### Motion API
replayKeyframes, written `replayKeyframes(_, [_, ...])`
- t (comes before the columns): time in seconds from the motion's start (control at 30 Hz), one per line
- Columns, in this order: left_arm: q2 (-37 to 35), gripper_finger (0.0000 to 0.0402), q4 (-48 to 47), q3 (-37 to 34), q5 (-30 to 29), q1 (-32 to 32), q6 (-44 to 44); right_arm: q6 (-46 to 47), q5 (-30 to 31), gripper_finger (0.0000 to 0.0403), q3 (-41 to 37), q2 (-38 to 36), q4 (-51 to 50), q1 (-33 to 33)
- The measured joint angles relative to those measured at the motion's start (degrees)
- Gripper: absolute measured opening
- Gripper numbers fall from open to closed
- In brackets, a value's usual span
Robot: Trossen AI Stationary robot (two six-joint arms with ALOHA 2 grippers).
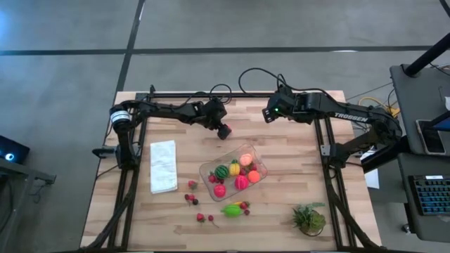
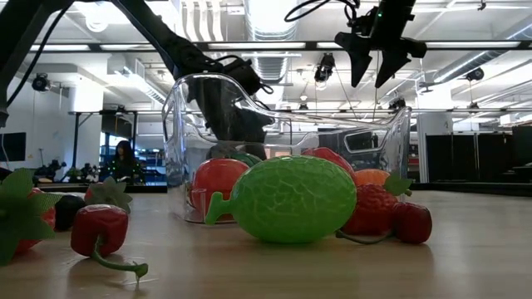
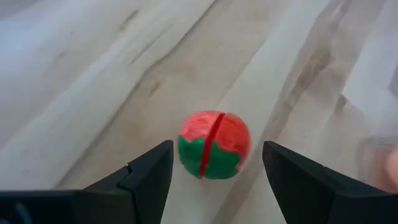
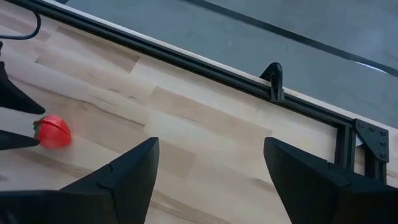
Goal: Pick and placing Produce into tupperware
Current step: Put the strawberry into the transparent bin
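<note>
Grey concrete floor [image 1: 63, 77], wooden table [image 1: 281, 161], ceiling lights [image 2: 266, 12]

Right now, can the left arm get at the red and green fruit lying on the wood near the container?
Probably yes: the left gripper hangs just above the fruit, its fingers open on either side, with nothing between.

You're getting bright, even overhead light w/ soft shadows; ceiling lights [image 2: 266, 17] are glaring, wood tabletop [image 3: 93, 74] is blurring.
</note>
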Motion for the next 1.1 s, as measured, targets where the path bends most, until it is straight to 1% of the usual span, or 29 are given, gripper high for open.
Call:
replayKeyframes(0.07, [0.3, 0.0233, 0.1, 0.0, -1.4, 0.0, 0.5, 0.0, -0.1, 0.0283, 0.0, 0.0, 0.0, 0.0])
replayKeyframes(0.17, [1.0, 0.0233, 0.0, -0.1, -2.0, 0.0, 0.5, 0.0, -0.2, 0.0280, 0.0, 0.0, 0.0, 0.0])
replayKeyframes(0.3, [2.6, 0.0233, -0.4, -0.1, -1.7, -0.3, 0.5, 0.0, -0.5, 0.0279, 0.0, 0.0, 0.0, 0.0])
replayKeyframes(0.53, [2.7, 0.0233, -0.4, -0.1, -1.5, -0.6, 0.5, 0.0, -0.7, 0.0282, 0.0, 0.0, 0.0, 0.0])
replayKeyframes(0.87, [3.0, 0.0233, 4.2, -0.1, -1.5, -0.6, 1.0, 0.0, -0.6, 0.0282, 0.0, 0.0, 0.0, 0.0])
replayKeyframes(1.1, [5.2, 0.0233, 3.5, -0.1, -1.7, -0.6, 2.2, 0.0, -0.5, 0.0279, 0.0, 0.0, 0.0, 0.0])
